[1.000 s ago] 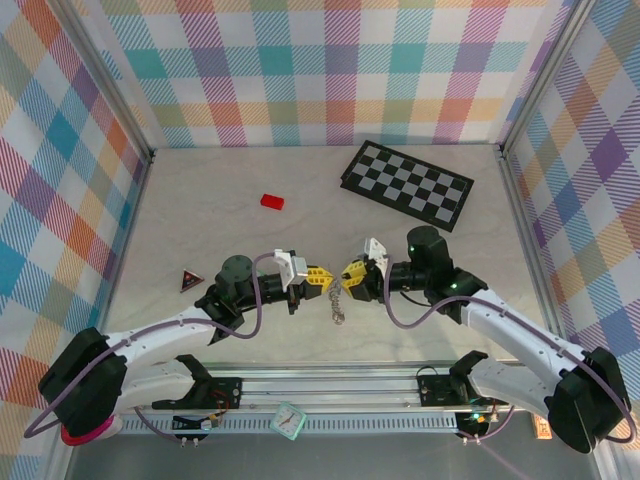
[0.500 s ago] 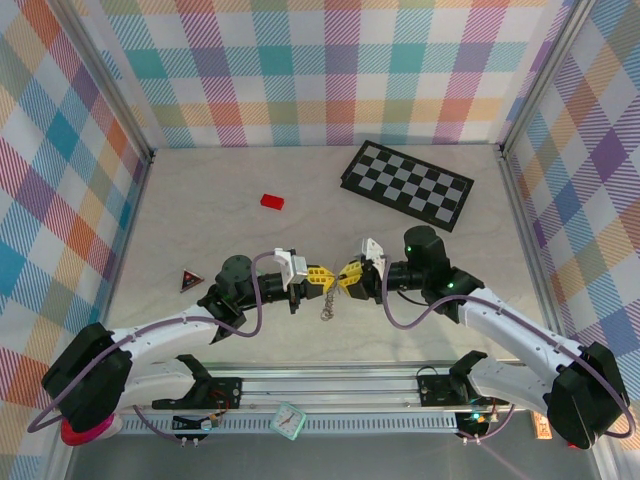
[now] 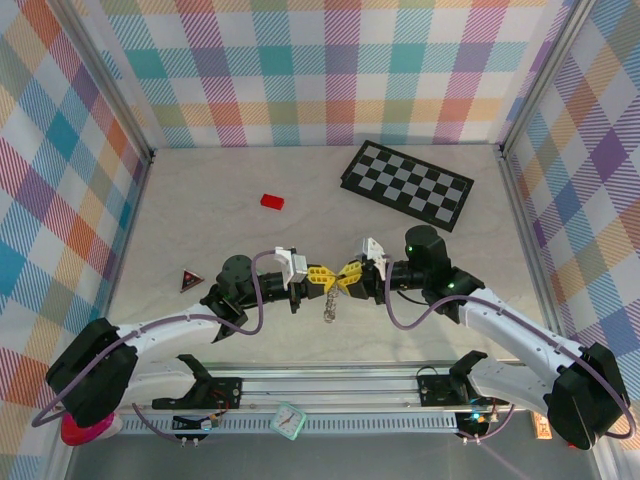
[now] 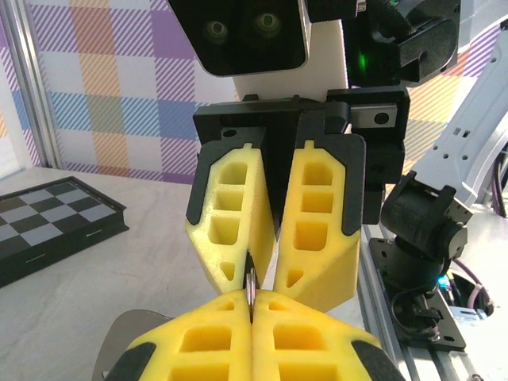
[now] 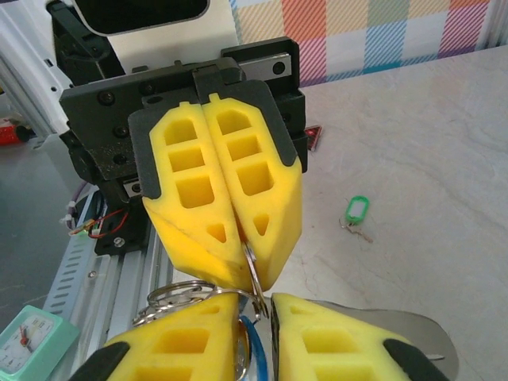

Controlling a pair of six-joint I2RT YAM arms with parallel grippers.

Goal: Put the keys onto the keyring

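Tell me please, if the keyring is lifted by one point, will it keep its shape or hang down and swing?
Likely floppy: in the top view the keyring hangs limply below the left gripper. Probably light for its size: a fingertip pinch alone seems to carry it. It may swing or slip, as only thin metal is pinched.

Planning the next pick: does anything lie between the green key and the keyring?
Nothing visible does. Bare table lies between the green key and the keyring, which the left end effector pinches.
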